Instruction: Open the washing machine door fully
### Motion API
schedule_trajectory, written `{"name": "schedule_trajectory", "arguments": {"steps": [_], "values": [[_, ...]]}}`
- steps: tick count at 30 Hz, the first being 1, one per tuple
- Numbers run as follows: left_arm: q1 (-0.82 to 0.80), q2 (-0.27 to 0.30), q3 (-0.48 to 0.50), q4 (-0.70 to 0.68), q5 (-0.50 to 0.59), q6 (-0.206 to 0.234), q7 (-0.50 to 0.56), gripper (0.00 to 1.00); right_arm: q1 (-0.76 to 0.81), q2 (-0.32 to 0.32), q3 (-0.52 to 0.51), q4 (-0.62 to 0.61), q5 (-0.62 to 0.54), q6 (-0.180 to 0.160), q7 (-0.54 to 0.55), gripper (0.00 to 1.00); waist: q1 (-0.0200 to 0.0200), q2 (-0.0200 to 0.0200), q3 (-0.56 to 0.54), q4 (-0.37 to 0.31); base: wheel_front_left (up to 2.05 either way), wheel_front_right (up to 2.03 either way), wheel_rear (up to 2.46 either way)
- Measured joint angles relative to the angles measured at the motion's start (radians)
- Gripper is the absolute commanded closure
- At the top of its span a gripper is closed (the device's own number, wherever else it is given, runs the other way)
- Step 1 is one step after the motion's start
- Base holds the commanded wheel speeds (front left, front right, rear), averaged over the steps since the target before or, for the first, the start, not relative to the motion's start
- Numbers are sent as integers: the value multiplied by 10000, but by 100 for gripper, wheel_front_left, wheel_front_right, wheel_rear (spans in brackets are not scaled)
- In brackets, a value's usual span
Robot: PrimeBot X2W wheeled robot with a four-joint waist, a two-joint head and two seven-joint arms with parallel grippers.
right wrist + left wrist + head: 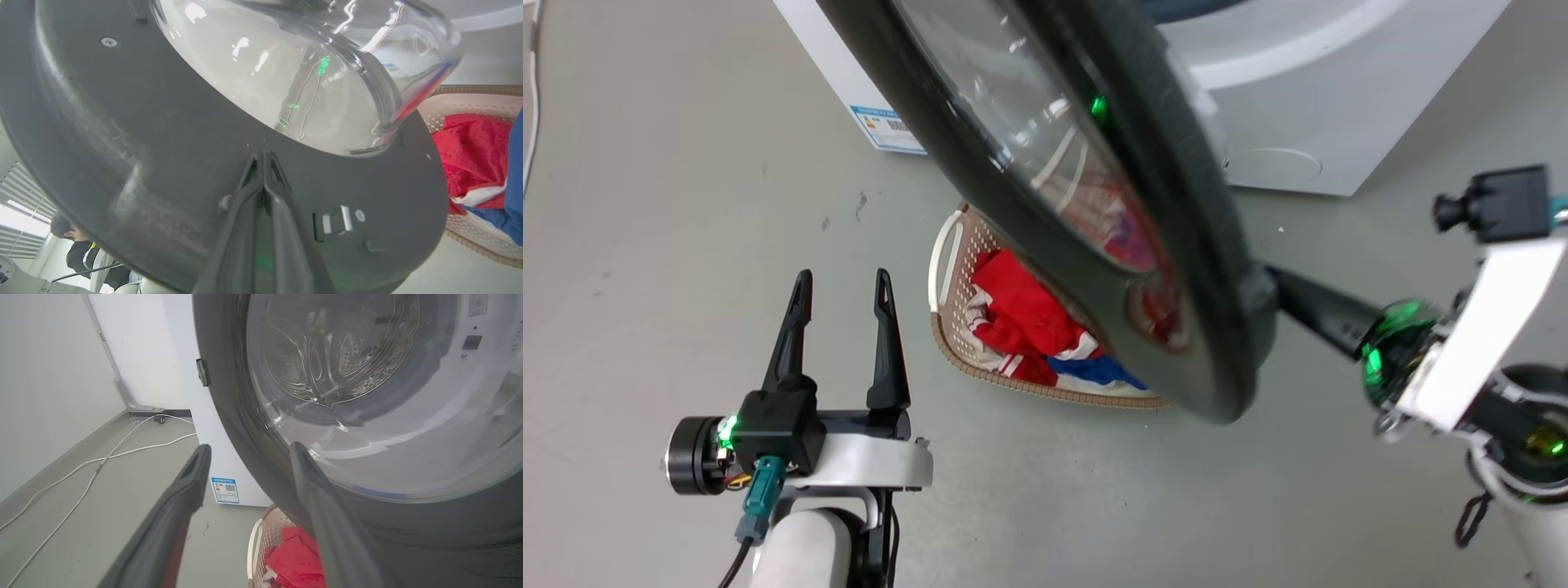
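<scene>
We see the washing machine door (1176, 245) swung out from the white washing machine (1298, 106) and standing edge-on across the middle of the head view, above a beige laundry basket (980, 359) on the grey floor (645, 245). The basket holds red, white and blue clothes (1021, 310).

Our right gripper (263, 157) has its two dark fingers (245, 228) pressed together. Their tips touch the door's matte black inner face, just below the clear glass bowl (286, 73) and beside the latch (333, 220).

Our left gripper (843, 282) hangs over bare floor to the left of the basket with its fingers apart, holding nothing and touching nothing. In its wrist view the door's outer ring (229, 396) is close ahead, with a hinge (202, 371) at its left edge and the perforated steel drum (359, 355) visible through the glass.

A blue label (224, 490) sits low on the machine's front, and white cables (122, 453) trail along the floor. A person (77, 253) shows at the lower left of the right wrist view.
</scene>
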Motion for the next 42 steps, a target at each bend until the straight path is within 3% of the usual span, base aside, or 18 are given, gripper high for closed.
{"name": "schedule_trajectory", "arguments": {"steps": [22,32,38,39,40,41,42], "values": [[559,0,69,107,161,-127,0,0,715,1248,2913,744,115,0,-474,100,-1,0,-924,-72,0,0,0],[772,-2,127,201,236,-128,0,0,873,1338,3517,1116,257,0,-1087,100,0,0,-1301,-108,0,0,0],[1081,-2,270,280,284,-219,0,0,1084,1277,3313,1174,50,2,-2383,98,-1,0,-1739,-236,0,0,0],[1121,-2,293,291,316,-236,0,0,1150,1250,3256,1179,-12,2,-2650,69,-1,0,-1819,-264,0,0,0],[1165,-2,324,301,341,-278,0,0,1216,1229,3179,1175,-19,2,-2943,22,-1,0,-1901,-291,0,0,0],[1217,-4,351,309,349,-305,0,0,1282,1179,3081,1158,-31,2,-3231,0,-1,0,-1987,-319,0,0,0],[1274,-2,391,313,353,-309,0,0,1330,1108,3009,1154,-159,2,-3572,0,-1,0,-2071,-351,0,0,0]]}}
